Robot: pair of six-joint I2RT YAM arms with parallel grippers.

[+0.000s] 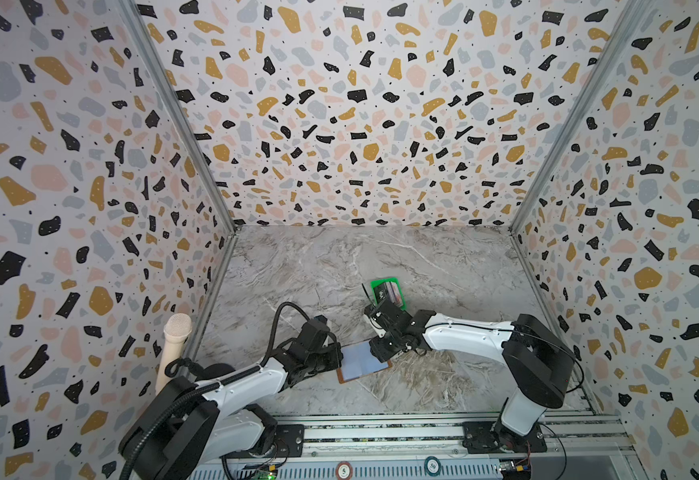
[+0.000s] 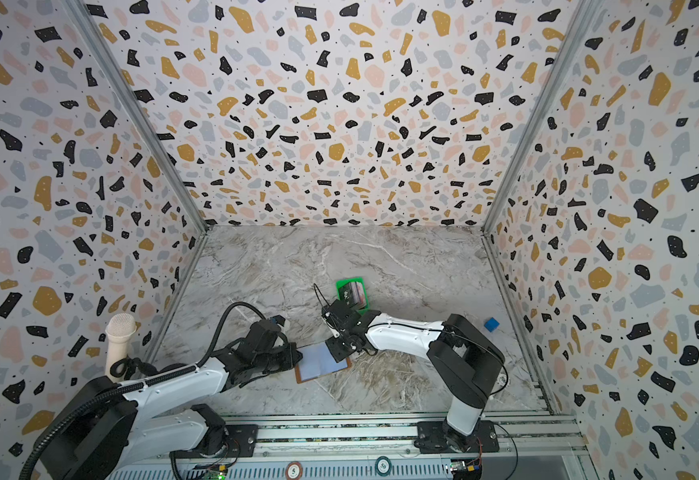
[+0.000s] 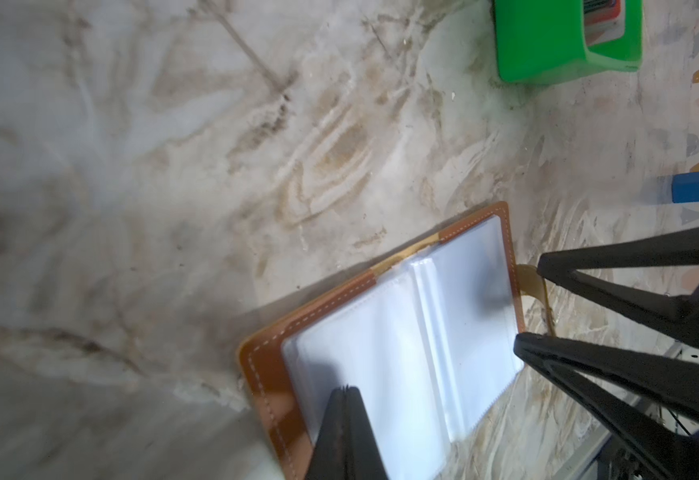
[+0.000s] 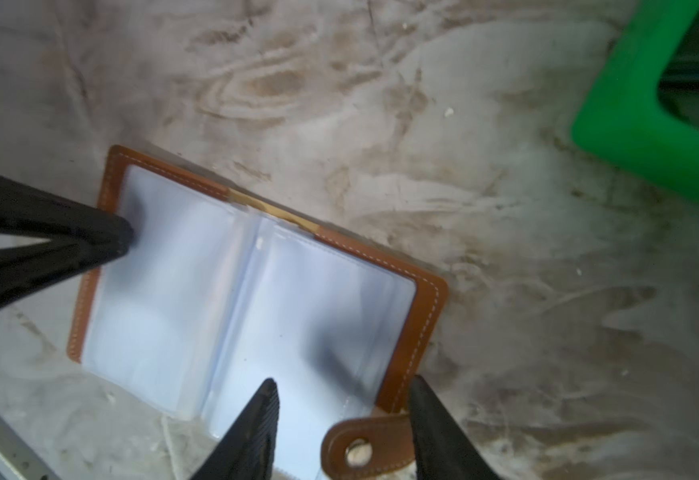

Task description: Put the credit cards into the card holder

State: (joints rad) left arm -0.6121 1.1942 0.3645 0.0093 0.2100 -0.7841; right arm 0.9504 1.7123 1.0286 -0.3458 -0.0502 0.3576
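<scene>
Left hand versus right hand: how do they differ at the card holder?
The left hand is shut; the right hand is open. The left hand's tips meet the card holder's sleeve page away from the snap tab; the right hand straddles the tab-side edge. Both carry no card.

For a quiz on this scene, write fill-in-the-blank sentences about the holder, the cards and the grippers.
The holder lies ___ on the table.
The cards sit in the ___ tray.
The left gripper is ___.
The right gripper is ___.
Missing words: open; green; shut; open.
</scene>
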